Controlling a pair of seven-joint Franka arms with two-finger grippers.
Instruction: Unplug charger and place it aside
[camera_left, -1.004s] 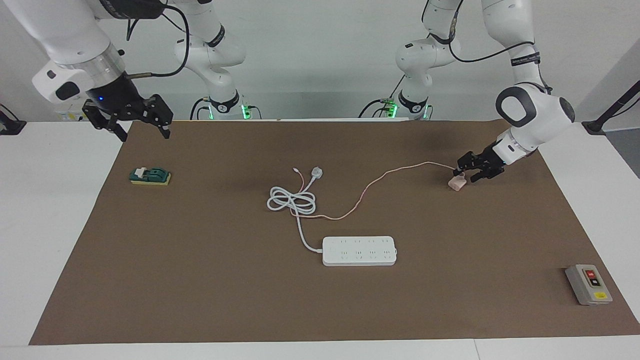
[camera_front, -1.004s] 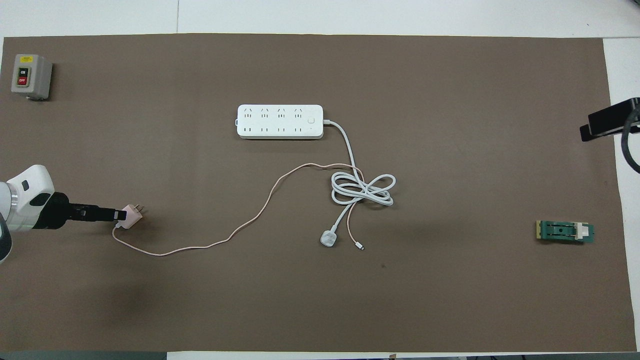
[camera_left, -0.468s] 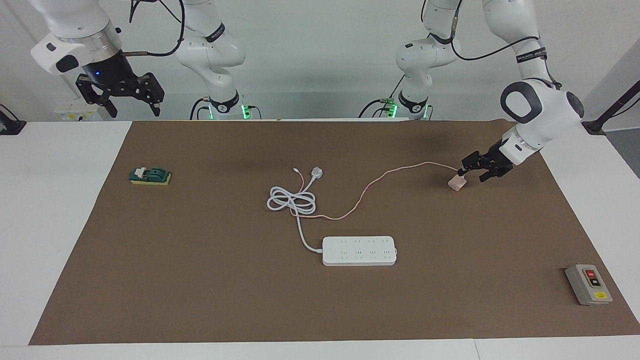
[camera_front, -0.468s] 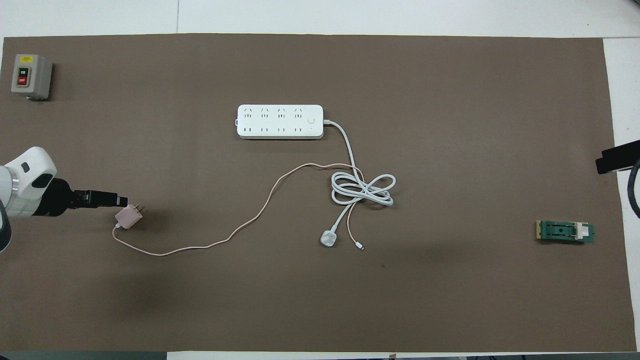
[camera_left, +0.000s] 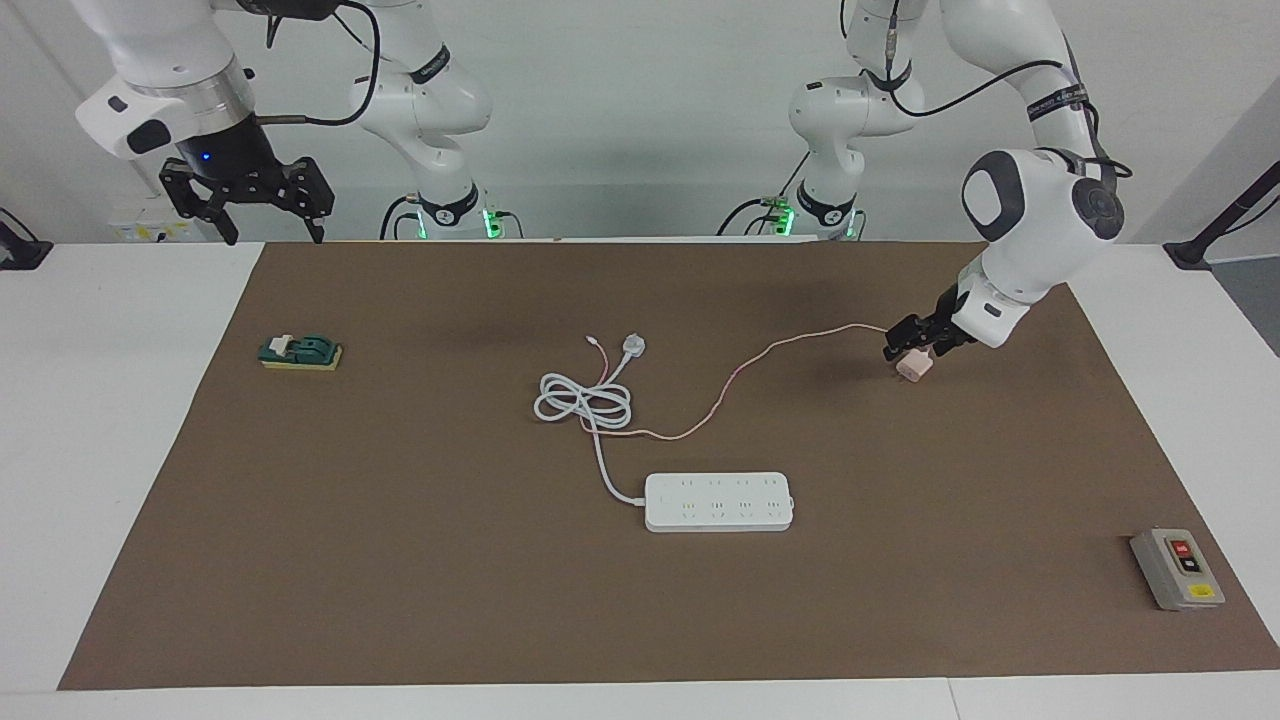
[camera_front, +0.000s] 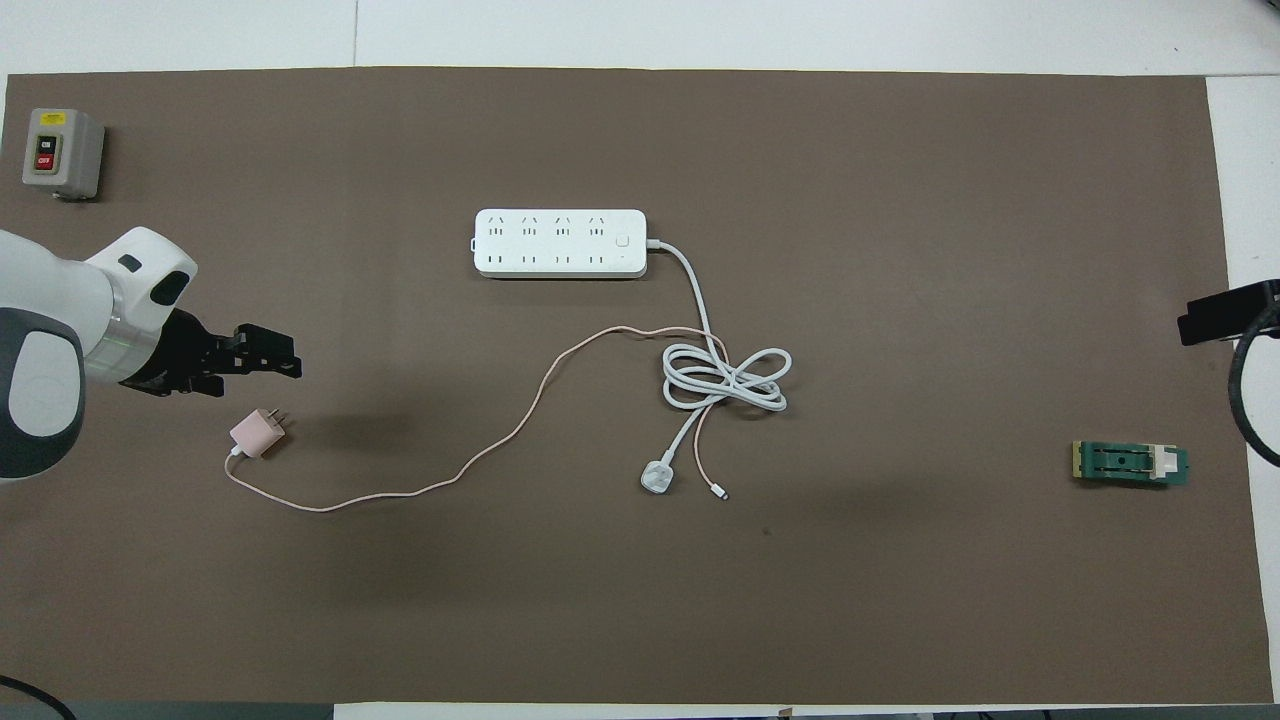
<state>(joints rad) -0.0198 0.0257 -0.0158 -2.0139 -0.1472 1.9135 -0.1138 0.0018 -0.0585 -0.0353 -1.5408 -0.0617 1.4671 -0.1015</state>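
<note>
**Charger lies free of the strip, left gripper empty above it**

Though the job reads as nearly finished, check the facing view first: your left gripper (camera_left: 912, 343) hangs just over the charger (camera_left: 913, 367), jaws spread and holding nothing. The pale-pink cube sits on the counter (camera_left: 1000, 600) right under the fingertips, toward the left arm's end, and nothing touches it. Its pink cable (camera_left: 760, 357) trails away from the gripper toward the coiled white cord (camera_left: 585, 402). The power strip (camera_left: 719, 501) lies well apart from the gripper with every socket bare, which is why I judge the unplugging done and the cube set aside. Your right gripper (camera_left: 262, 200) waits raised over the counter's edge at the right arm's end, fingers apart and empty, near the small green block (camera_left: 300, 351).

In the overhead view, the left gripper (camera_front: 268, 352) shows clear of the charger (camera_front: 258, 433), which lies on its side just beside the fingertips with its prongs pointing away from the arm. The cable (camera_front: 480, 452) loops slack, so nothing pulls the cube back. The grey switch box (camera_front: 62, 152) stands apart from the gripper, untouched. The right gripper is seen here at the right edge.
</note>
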